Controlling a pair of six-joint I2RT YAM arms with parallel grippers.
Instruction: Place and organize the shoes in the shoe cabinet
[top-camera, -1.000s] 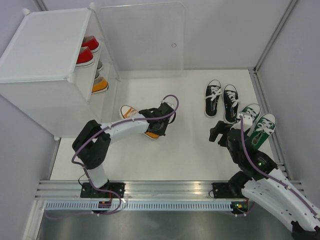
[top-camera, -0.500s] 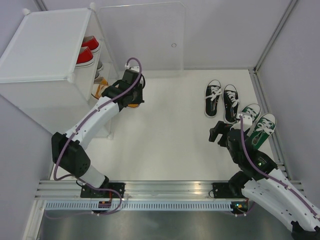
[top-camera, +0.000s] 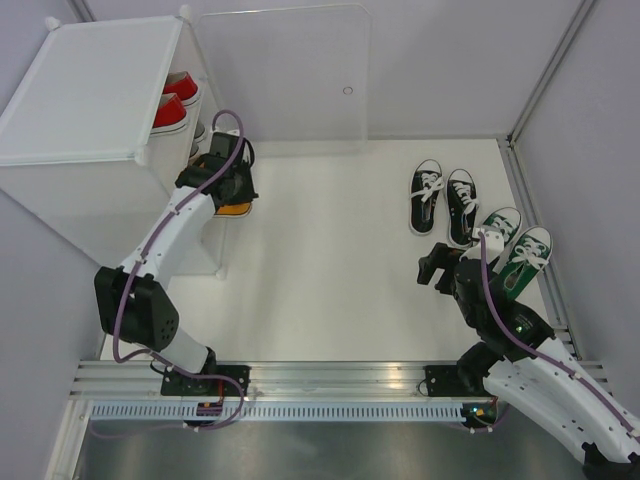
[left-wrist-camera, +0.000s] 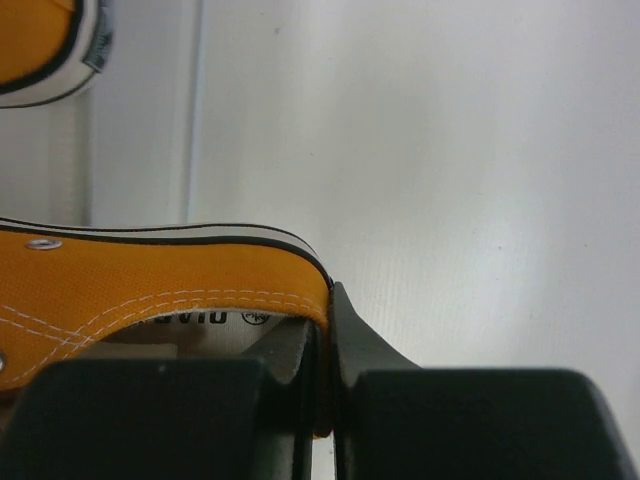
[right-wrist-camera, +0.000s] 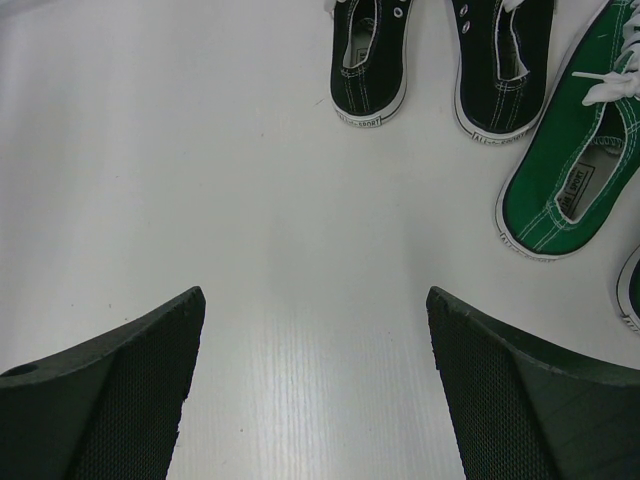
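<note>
The shoe cabinet (top-camera: 90, 95) stands at the far left with red shoes (top-camera: 172, 104) on an upper shelf. At its open front, low down, my left gripper (top-camera: 231, 190) is shut on the heel rim of an orange shoe (top-camera: 238, 208). In the left wrist view the fingers (left-wrist-camera: 352, 335) pinch that orange shoe (left-wrist-camera: 150, 290), and a second orange shoe (left-wrist-camera: 40, 55) lies beyond it. My right gripper (top-camera: 440, 268) hangs open over bare table, short of the black shoes (top-camera: 445, 198) and green shoes (top-camera: 515, 243). Its wrist view shows the black pair (right-wrist-camera: 370, 60) and one green shoe (right-wrist-camera: 575, 170) ahead.
The cabinet's clear door panel (top-camera: 285, 75) stands open along the back wall. Grey walls close in the table on the left, back and right. A metal rail (top-camera: 330, 375) runs along the near edge by the arm bases.
My left arm has swung the orange shoe from the middle of the table up and left to the cabinet's open front. The right arm has not moved.
</note>
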